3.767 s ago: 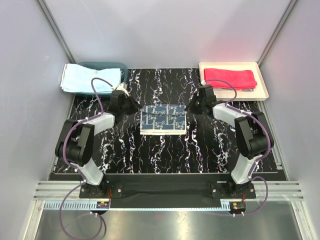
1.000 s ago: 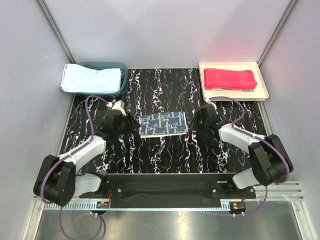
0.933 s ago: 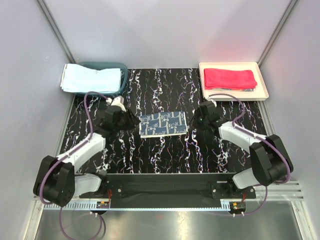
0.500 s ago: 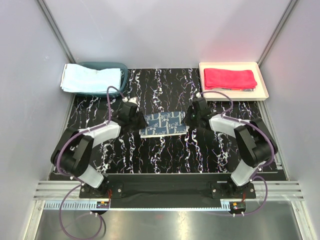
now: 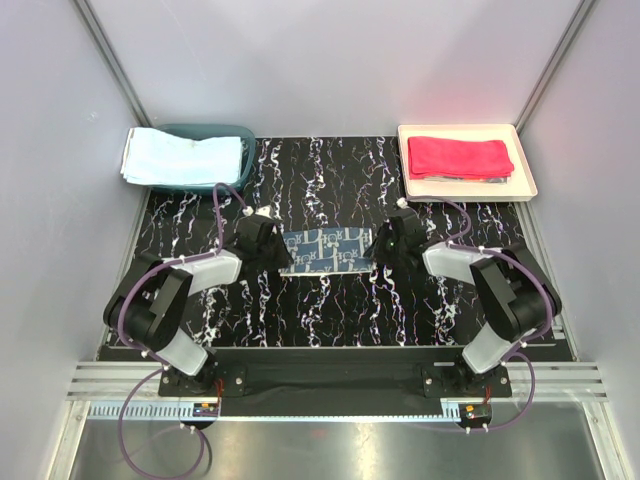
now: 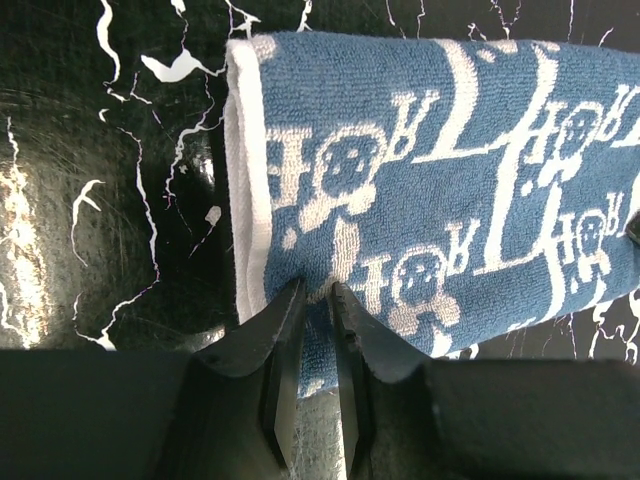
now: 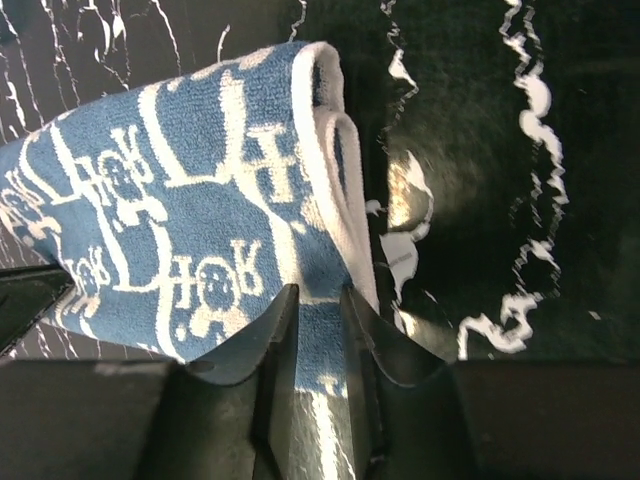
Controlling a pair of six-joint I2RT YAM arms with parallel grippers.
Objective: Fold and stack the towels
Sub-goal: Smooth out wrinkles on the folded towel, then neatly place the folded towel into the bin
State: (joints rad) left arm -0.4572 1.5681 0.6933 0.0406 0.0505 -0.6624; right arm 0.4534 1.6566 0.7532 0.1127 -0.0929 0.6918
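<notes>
The patterned blue towel (image 5: 325,250) sits folded into a narrow strip at the middle of the black marbled bench (image 5: 330,320), its long side running from 9 to 3 o'clock. At its 9 o'clock end the left claw (image 6: 315,300) pinches the near edge of the cloth, just beside the white-hemmed fold. At the 3 o'clock end the right claw (image 7: 318,300) is opening at the layered edge. Well apart, at about 2 o'clock, a red-pink towel (image 5: 458,157) lies folded in the cream tray (image 5: 528,185). At about 10 o'clock a light blue towel (image 5: 180,158) drapes over the teal basket (image 5: 225,131).
</notes>
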